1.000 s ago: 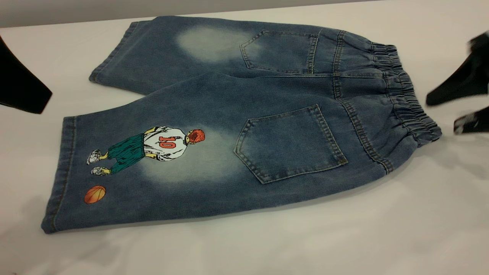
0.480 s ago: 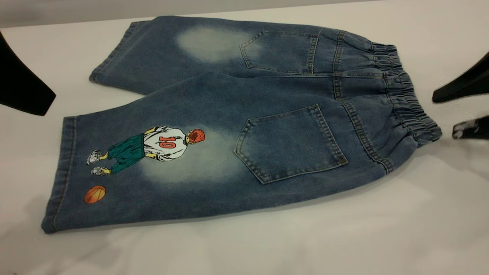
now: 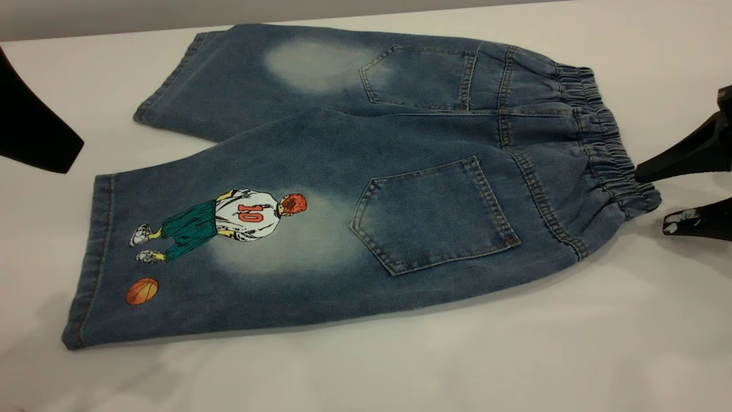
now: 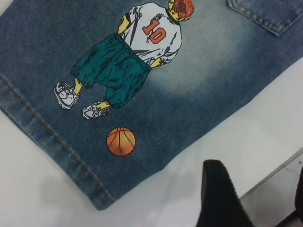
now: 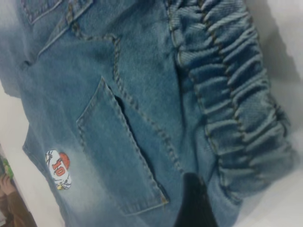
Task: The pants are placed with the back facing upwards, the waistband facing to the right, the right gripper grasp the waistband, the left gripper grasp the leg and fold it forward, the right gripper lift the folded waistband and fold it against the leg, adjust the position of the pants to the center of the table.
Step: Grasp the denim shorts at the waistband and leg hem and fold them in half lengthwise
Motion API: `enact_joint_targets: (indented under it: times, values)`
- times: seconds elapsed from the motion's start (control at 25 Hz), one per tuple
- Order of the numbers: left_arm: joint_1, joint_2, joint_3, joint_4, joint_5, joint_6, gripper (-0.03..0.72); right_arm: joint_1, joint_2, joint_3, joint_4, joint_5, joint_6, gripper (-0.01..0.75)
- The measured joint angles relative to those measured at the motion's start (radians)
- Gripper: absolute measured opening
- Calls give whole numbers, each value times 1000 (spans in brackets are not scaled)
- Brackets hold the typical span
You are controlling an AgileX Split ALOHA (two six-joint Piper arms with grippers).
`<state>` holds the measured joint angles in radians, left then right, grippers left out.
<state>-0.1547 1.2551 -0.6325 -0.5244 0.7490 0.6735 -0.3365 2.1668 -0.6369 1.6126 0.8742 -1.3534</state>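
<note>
Black, the right tool (image 3: pixel 649 200) stands wide at the frame's right edge, its upper finger touching the waistband (image 3: pixel 606 143), its whitish lower finger on the bench (image 3: pixel 400 372) just beside it. Closing here may pinch only the ruched corner, which could slip. The pants (image 3: pixel 366 183) lie flat mid-frame. The left tool (image 3: pixel 34 131) hangs at the left edge near the leg (image 3: pixel 229 252); its opening I cannot tell.
</note>
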Motion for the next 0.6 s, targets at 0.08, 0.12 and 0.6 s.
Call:
enact_joint_targets:
  times: [0.08, 0.12, 0.6]
  values:
    - [0, 0, 0, 0, 0, 0, 359, 1, 1, 0, 12, 4, -13, 430]
    - [0, 0, 0, 0, -1, 0, 359, 1, 1, 0, 21, 16, -23, 430]
    - [0, 0, 0, -2, 2, -1, 359, 1, 1, -42, -32, -18, 62, 430]
